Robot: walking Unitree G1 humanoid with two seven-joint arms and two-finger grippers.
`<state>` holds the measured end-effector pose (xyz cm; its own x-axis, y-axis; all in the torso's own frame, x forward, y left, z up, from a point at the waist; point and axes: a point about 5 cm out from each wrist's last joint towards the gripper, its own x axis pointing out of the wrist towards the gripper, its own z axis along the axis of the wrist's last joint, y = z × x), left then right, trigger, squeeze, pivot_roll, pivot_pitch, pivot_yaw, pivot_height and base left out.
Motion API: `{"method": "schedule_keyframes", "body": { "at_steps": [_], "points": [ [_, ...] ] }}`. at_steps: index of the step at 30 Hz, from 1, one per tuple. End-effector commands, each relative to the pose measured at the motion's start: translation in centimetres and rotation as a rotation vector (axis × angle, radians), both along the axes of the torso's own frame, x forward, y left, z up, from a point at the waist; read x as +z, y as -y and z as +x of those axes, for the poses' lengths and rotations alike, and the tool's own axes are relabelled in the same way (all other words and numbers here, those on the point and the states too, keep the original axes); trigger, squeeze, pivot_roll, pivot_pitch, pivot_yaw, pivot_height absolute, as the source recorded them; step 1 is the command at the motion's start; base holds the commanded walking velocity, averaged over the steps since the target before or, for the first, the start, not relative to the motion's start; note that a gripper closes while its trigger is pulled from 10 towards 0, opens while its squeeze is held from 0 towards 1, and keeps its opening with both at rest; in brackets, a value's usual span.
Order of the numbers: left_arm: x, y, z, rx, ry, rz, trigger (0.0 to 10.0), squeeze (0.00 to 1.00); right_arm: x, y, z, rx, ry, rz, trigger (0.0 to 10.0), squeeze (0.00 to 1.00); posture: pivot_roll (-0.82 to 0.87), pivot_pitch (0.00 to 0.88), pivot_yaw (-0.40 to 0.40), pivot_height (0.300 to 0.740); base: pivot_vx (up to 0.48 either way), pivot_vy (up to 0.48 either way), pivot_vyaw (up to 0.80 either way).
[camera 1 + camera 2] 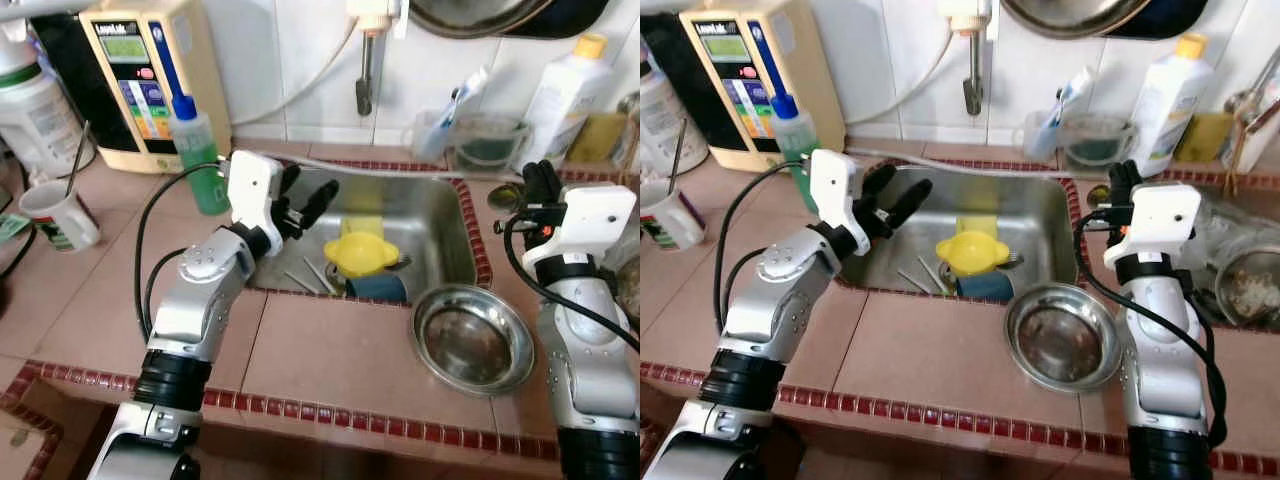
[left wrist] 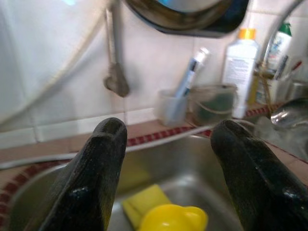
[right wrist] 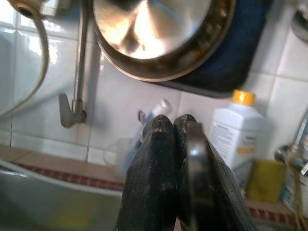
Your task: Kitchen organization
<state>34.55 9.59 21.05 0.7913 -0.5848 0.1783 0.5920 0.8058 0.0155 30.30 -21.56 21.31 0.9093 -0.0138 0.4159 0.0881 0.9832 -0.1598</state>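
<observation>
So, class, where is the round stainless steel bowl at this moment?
In the left eye view, the round stainless steel bowl sits on the tiled counter at the front right corner of the metal sink, just inside the right arm.

Home kitchen. Steel sink [image 1: 440,215] set into a tiled counter [image 1: 330,360] with red trim, tap [image 1: 366,60] on the white tiled wall. Steel bowl [image 1: 472,338] on the counter, pan [image 3: 159,33] hanging on the wall. Yellow sponge [image 1: 362,226] in the sink, white detergent bottle [image 1: 562,95] and green soap bottle [image 1: 198,150] behind, mug [image 1: 60,215] and water purifier [image 1: 150,80] at left.
</observation>
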Motion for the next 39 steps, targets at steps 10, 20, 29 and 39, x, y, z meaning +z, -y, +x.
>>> {"method": "schedule_keyframes", "body": {
  "at_steps": [10,20,29,39],
  "points": [
    [-0.3,0.2,-1.4,-0.069,-0.095,0.050,10.0,0.00,-0.6,1.0,0.9,-0.043,-0.142,0.192,10.0,0.00,-0.10,0.135,0.024,0.740,0.000,0.000,0.00],
    [0.2,1.3,-4.1,-0.218,-0.143,0.086,10.0,0.00,-0.2,1.7,1.6,0.052,-0.196,0.268,10.0,0.00,-0.07,0.212,0.025,0.740,0.000,0.000,0.00],
    [1.1,2.4,-5.9,-0.306,-0.168,0.071,10.0,0.00,0.1,1.6,3.2,0.126,-0.219,0.345,10.0,0.00,-0.06,0.271,0.028,0.740,0.000,0.000,0.00],
    [2.2,3.5,-6.4,-0.370,-0.162,0.050,10.0,0.00,0.3,-0.2,4.6,0.301,-0.247,0.492,10.0,0.00,-0.06,0.297,0.037,0.740,0.000,0.000,0.00]
  ]
}}
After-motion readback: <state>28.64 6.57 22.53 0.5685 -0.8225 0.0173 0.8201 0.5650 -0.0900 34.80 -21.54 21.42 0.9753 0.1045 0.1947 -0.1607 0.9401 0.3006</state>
